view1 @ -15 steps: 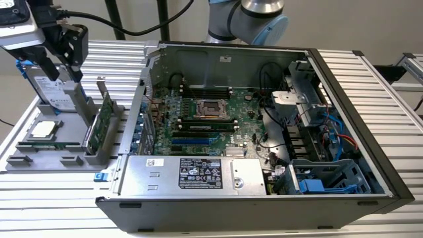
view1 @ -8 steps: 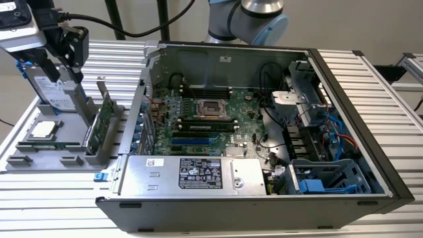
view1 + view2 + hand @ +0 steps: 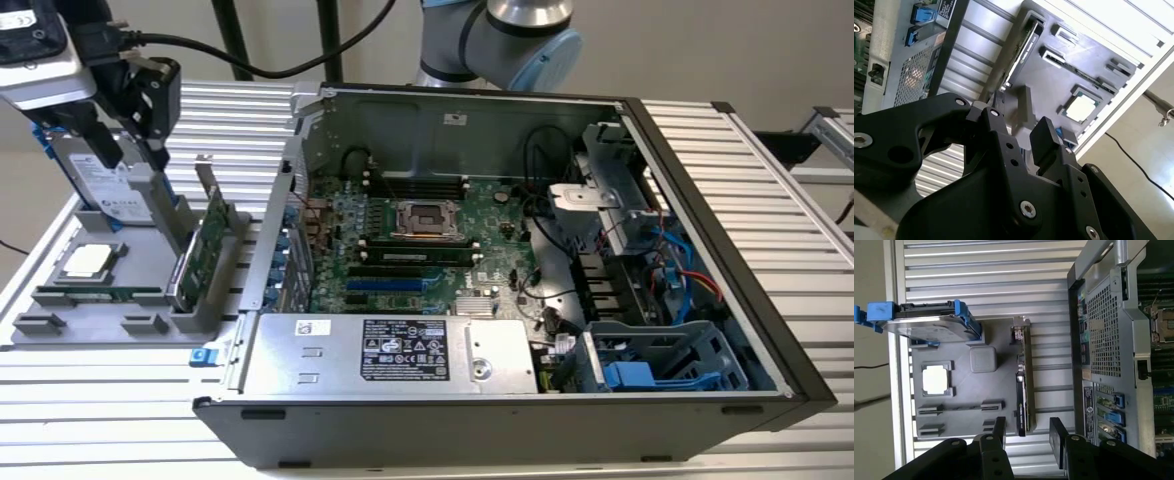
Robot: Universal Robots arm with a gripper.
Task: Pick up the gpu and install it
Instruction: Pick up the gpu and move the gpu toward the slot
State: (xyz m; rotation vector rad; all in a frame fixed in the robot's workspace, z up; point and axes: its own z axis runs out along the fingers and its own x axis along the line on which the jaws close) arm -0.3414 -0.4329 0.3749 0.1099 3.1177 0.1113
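Two black fingers (image 3: 999, 427) of the hand (image 3: 1028, 427) gape wide, empty, over the upright flat green gpu card (image 3: 1022, 375) in its grey holder (image 3: 964, 390).

Robotics lab bench showing here, 1 open computer case (image 3: 467, 432) lying on a ribbed aluminium table (image 3: 107, 402), grey parts tray (image 3: 87, 326) sitting beside it, robot arm (image 3: 514, 40) looming behind.

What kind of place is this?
Probably a robot lab bench for building computers: an open case on a slatted metal table, a tray of loose parts including the gpu, and a robot's open gripper above the tray.
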